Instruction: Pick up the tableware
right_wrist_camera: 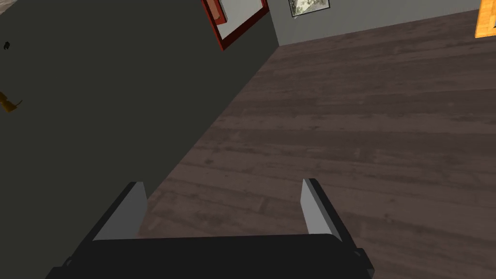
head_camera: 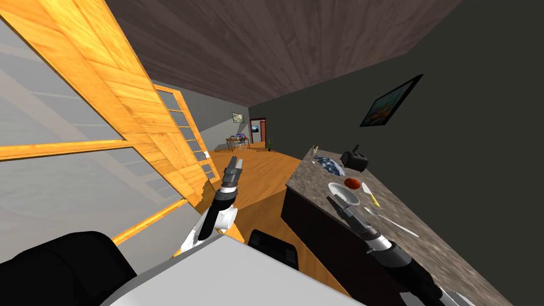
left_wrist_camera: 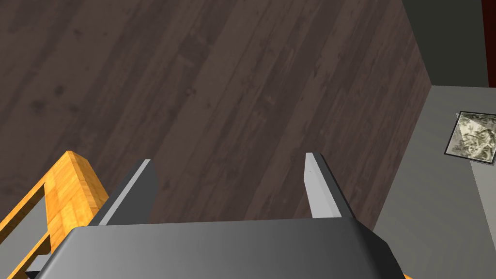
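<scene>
On the speckled stone counter (head_camera: 425, 244) to my right lie a white bowl (head_camera: 345, 191), a small red bowl (head_camera: 352, 183), a yellow-handled knife (head_camera: 371, 194) and a long silver spoon (head_camera: 391, 222). My right gripper (head_camera: 334, 203) hovers at the counter's front edge, its tips just short of the white bowl's near rim. In the right wrist view the right gripper (right_wrist_camera: 223, 183) stands open with nothing between its fingers. My left gripper (head_camera: 237, 161) is raised over the wooden floor, away from the counter, and in the left wrist view this gripper (left_wrist_camera: 227, 162) is open and holds nothing.
Further along the counter sit a blue patterned cloth (head_camera: 329, 164), a dark toaster (head_camera: 354, 159) and small bottles (head_camera: 315, 149). A large wooden-framed window (head_camera: 106, 133) runs along my left. A black part of my body shows at the near left. Open wooden floor (head_camera: 265, 175) lies ahead.
</scene>
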Robot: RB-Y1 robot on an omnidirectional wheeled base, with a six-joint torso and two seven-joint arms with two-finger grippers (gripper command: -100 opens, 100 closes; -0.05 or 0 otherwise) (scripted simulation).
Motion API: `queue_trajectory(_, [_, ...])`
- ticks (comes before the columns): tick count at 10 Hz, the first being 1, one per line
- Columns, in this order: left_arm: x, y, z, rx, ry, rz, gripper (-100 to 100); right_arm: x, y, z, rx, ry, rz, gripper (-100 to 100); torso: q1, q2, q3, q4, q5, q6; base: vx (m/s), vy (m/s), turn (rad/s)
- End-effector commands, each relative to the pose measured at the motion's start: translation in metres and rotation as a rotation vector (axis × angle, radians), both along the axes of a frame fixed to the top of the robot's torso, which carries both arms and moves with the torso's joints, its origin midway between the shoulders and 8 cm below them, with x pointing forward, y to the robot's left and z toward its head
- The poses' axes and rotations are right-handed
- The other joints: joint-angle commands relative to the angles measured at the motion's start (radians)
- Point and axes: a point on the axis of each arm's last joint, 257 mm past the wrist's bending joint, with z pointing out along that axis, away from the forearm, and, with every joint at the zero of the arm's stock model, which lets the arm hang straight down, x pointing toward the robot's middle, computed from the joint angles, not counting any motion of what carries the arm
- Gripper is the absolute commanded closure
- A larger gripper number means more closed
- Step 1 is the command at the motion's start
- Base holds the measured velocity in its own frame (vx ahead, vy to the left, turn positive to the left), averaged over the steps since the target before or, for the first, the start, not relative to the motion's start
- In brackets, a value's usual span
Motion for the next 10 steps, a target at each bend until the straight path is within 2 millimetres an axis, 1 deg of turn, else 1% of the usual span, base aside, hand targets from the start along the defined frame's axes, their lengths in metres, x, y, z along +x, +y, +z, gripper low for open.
queue_trajectory(1, [0.0, 0.0, 0.0, 0.0, 0.0, 0.0, 0, -0.001, -0.011, -0.01, -0.093, 0.012, 0.007, -100, 0.0, 0.0, 0.0, 0.0, 0.0, 0.0, 0.006, 0.06, 0.059])
queue_trajectory(2, [0.0, 0.0, 0.0, 0.0, 0.0, 0.0, 0, -0.001, -0.012, -0.01, -0.103, 0.014, 0.012, -100, 0.0, 0.0, 0.0, 0.0, 0.0, 0.0, 0.0, 0.053, 0.039])
queue_trajectory(3, [0.0, 0.0, 0.0, 0.0, 0.0, 0.0, 0, -0.001, -0.023, -0.019, -0.177, 0.027, 0.013, -100, 0.0, 0.0, 0.0, 0.0, 0.0, 0.0, -0.001, 0.057, 0.075])
queue_trajectory(4, [0.0, 0.0, 0.0, 0.0, 0.0, 0.0, 0, -0.001, -0.024, -0.019, -0.188, 0.028, 0.018, -100, 0.0, 0.0, 0.0, 0.0, 0.0, 0.0, 0.003, 0.043, 0.023])
queue_trajectory(6, [0.0, 0.0, 0.0, 0.0, 0.0, 0.0, 0, -0.002, -0.046, -0.036, -0.331, 0.056, 0.023, -100, 0.0, 0.0, 0.0, 0.0, 0.0, 0.0, 0.018, 0.067, 0.071])
queue_trajectory(7, [0.0, 0.0, 0.0, 0.0, 0.0, 0.0, 0, -0.001, -0.052, -0.037, -0.352, 0.065, 0.025, -100, 0.001, -0.002, -0.001, 0.0, 0.0, 0.0, 0.03, 0.058, 0.038])
queue_trajectory(9, [0.0, 0.0, 0.0, 0.0, 0.0, 0.0, 0, -0.003, -0.081, -0.057, -0.493, 0.108, 0.018, -100, 0.0, -0.001, -0.001, 0.0, 0.0, 0.0, 0.03, 0.061, 0.083])
queue_trajectory(10, [0.0, 0.0, 0.0, 0.0, 0.0, 0.0, 0, -0.003, -0.084, -0.056, -0.511, 0.112, 0.024, -100, 0.001, -0.002, -0.001, -0.001, 0.0, 0.0, 0.038, 0.04, 0.021])
